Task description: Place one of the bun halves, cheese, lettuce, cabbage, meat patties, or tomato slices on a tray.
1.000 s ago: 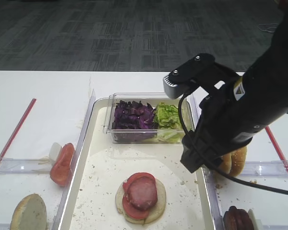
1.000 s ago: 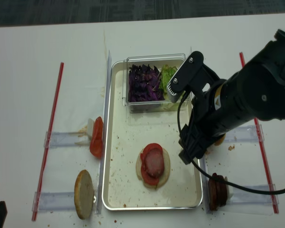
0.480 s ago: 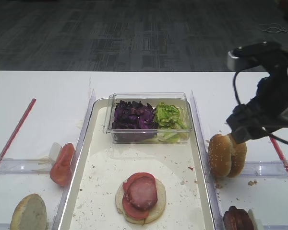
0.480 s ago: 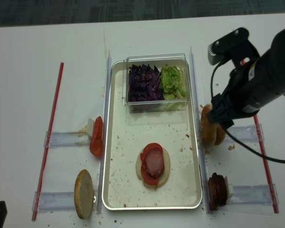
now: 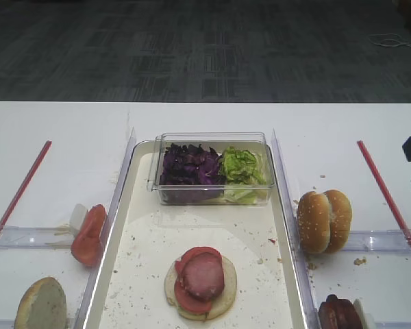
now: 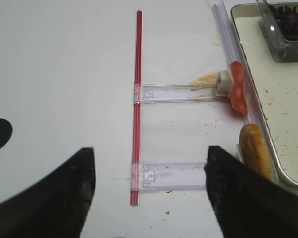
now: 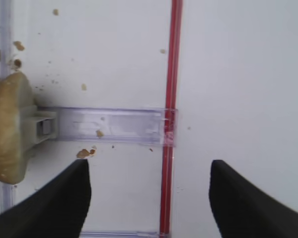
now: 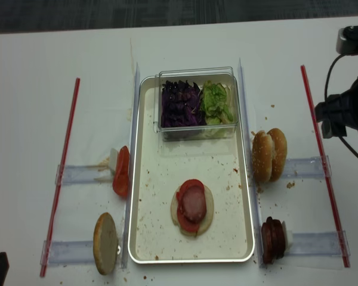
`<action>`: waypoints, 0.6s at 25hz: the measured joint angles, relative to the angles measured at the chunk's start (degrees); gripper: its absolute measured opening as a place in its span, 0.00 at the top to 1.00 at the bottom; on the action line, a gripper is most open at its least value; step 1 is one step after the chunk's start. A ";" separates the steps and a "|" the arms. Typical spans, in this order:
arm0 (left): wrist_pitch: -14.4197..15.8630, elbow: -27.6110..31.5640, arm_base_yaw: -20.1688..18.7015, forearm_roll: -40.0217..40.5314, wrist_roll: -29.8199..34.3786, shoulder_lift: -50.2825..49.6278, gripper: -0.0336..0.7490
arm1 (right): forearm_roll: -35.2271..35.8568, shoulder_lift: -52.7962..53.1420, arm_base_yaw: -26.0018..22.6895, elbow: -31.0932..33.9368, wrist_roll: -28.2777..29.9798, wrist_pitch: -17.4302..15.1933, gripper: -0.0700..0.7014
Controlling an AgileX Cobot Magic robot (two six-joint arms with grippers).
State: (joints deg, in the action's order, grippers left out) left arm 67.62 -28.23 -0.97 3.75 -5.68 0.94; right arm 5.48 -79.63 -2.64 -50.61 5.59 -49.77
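On the cream tray (image 5: 151, 253) (image 8: 161, 196) lies a pale bun half topped with a tomato slice and a meat patty (image 5: 201, 277) (image 8: 192, 207). A clear box holds cabbage (image 5: 190, 166) and lettuce (image 5: 240, 168). Sesame bun halves (image 5: 324, 221) (image 8: 268, 155) and meat patties (image 8: 272, 239) stand right of the tray. Tomato slices (image 5: 89, 233) (image 6: 237, 94) and another bun half (image 8: 105, 242) (image 6: 256, 151) stand on its left. Cheese is out of view. My right gripper (image 7: 149, 168) hangs open and empty over the table, right of the buns. My left gripper (image 6: 150, 153) is open and empty.
Red strips (image 8: 67, 155) (image 8: 322, 161) run along both outer sides, joined to clear plastic holders (image 7: 111, 125) (image 6: 174, 174). Clear upright dividers flank the tray. Crumbs speckle the tray and the table around the buns. My right arm (image 8: 346, 107) sits at the far right edge.
My right arm has swung from above the tray's right side out to the far right edge, uncovering the sesame buns. Its gripper stayed open and empty. Nothing else moved.
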 joint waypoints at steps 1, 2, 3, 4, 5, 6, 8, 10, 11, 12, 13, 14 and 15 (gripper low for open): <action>0.00 0.00 0.00 0.00 0.00 0.00 0.35 | -0.10 0.00 -1.07 0.00 0.00 -0.29 0.21; 0.00 0.00 0.00 0.00 0.00 0.00 0.35 | -0.10 0.00 -1.75 0.00 0.00 -0.58 0.21; 0.00 0.00 0.00 0.00 0.00 0.00 0.35 | -0.38 0.00 -2.16 0.00 0.00 -0.83 0.21; 0.00 0.00 0.00 0.00 0.00 0.00 0.35 | -0.38 0.00 -2.42 0.00 0.15 -1.19 0.21; 0.00 0.00 0.00 0.00 0.00 0.00 0.35 | -0.38 0.00 -2.50 0.00 0.37 -1.48 0.21; 0.00 0.00 0.00 0.00 0.00 0.00 0.35 | -0.38 0.00 -2.50 0.00 0.38 -1.72 0.21; 0.00 0.00 0.00 0.00 0.00 0.00 0.35 | -0.38 0.00 -2.50 0.00 0.60 -2.16 0.21; 0.00 0.00 0.00 0.00 0.00 0.00 0.35 | -0.38 0.00 -2.55 0.00 1.15 -2.94 0.21; 0.00 0.00 0.00 0.00 0.00 0.00 0.35 | -0.38 0.14 -2.55 0.14 1.60 -3.21 0.21; 0.00 0.00 0.00 0.00 0.00 0.00 0.35 | -0.38 0.28 -2.55 0.54 2.07 -3.50 0.21; 0.00 0.00 0.00 0.00 0.00 0.00 0.35 | -0.38 0.66 -2.55 1.34 2.53 -3.64 0.21; 0.00 0.00 0.00 0.00 0.00 0.00 0.35 | -0.38 1.13 -2.55 2.11 2.77 -3.65 0.21; 0.00 0.00 0.00 0.00 0.00 0.00 0.35 | -0.48 1.75 -2.55 3.16 2.93 -3.65 0.21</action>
State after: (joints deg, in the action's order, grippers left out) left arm 67.62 -28.23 -0.97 3.75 -5.68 0.94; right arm 4.99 -77.88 -5.19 -47.45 8.52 -53.41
